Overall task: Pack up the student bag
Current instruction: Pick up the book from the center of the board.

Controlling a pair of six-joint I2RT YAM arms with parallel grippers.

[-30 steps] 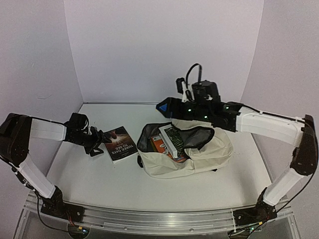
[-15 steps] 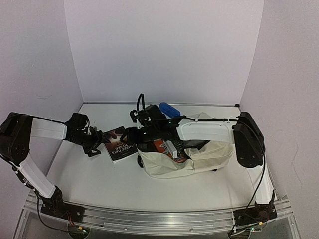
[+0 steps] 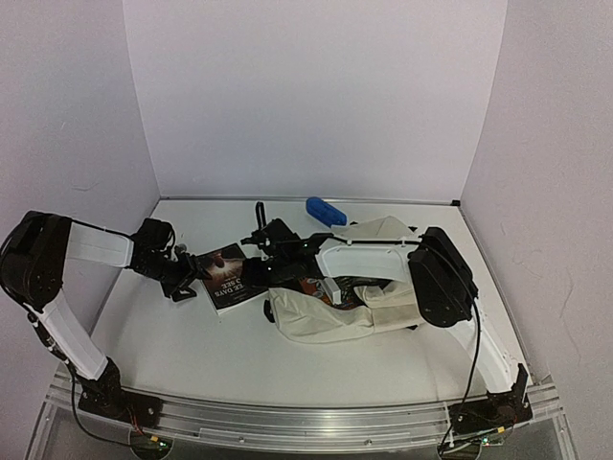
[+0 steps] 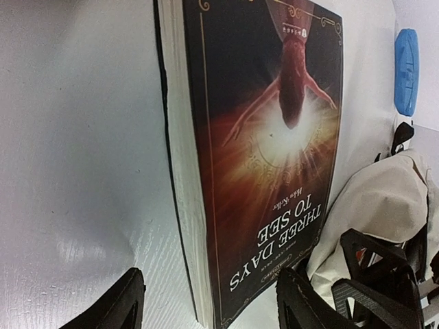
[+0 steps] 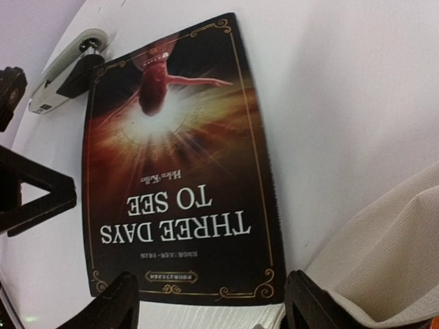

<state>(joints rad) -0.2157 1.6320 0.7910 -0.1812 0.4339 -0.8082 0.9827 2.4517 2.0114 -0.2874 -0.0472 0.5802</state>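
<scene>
The student bag (image 3: 326, 321) lies slumped on the desk (image 3: 192, 355), a little right of centre. Just left of it a book (image 3: 228, 278) lies flat. The left fingers (image 4: 127, 305) stand wide apart at the book's left edge, gripping nothing. The right fingers (image 5: 116, 305) hover spread above the book's right side, empty. A blue object (image 3: 326, 211) sits at the far side.

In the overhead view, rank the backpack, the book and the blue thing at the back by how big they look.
1. student bag: largest, even with the right arm covering part of it.
2. book: clearly smaller.
3. blue object: smallest by a clear margin.
</scene>
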